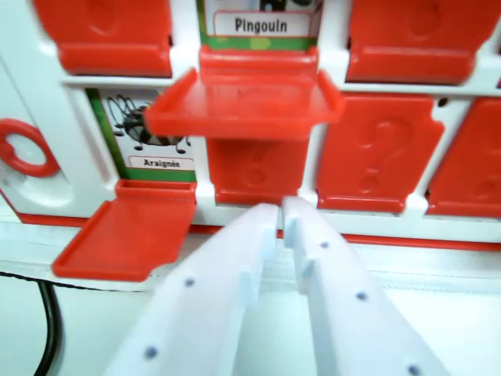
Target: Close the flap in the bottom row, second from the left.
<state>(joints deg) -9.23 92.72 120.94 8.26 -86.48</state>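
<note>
A white game board (184, 55) with red flaps filled my view. My pincer (281, 213) was clenched empty, tips just below the shut second bottom-row flap (256, 168), beside the open Araignée flap (125, 235).

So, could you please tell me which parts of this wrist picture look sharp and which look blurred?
In the wrist view, the gripper fills the foreground out of focus; the open flap is soft-edged too; the Pingouin label and Araignée label stay legible though slightly soft.
</note>
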